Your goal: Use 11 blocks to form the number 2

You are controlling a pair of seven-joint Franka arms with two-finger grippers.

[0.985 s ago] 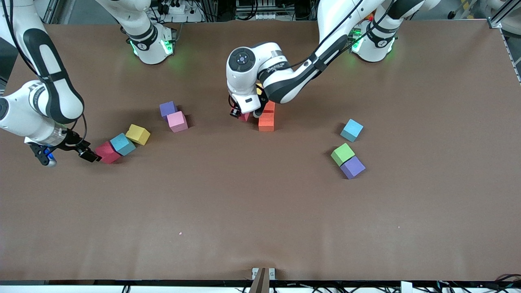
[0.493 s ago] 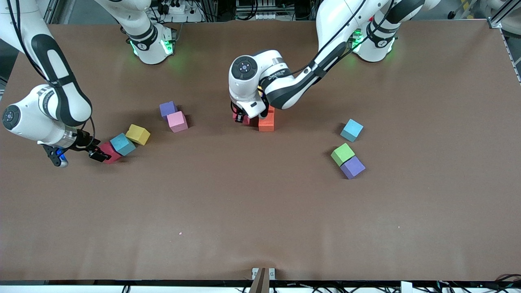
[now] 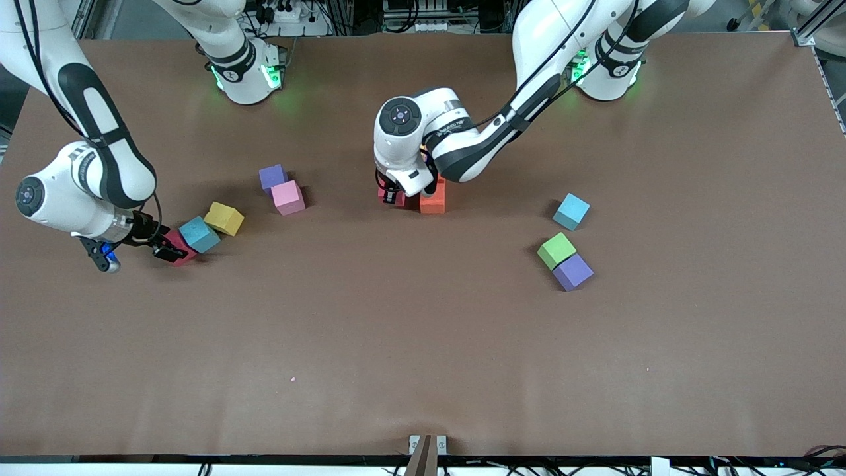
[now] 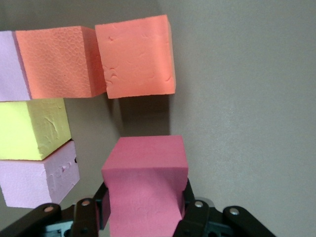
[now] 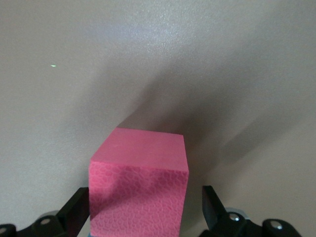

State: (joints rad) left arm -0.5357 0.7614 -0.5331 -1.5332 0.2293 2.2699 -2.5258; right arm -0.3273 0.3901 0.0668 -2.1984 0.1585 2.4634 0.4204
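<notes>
A: What step is this on the table (image 3: 423, 344)?

B: The left gripper (image 4: 143, 210), clenched on a red cube (image 4: 145, 195), sets it beside two orange cubes (image 3: 433, 198) of the unfinished number.

A: And the other arm?

B: The right gripper (image 5: 145, 212) straddles another red cube (image 5: 139, 185), jaws spread. Next: release one, squeeze the other.

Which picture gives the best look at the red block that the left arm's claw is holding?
The left wrist view: the red block fills the foreground, pinched in the left claw beside the orange blocks. In the front view only a sliver of it shows under the arm. The right wrist view shows a different red block.
</notes>
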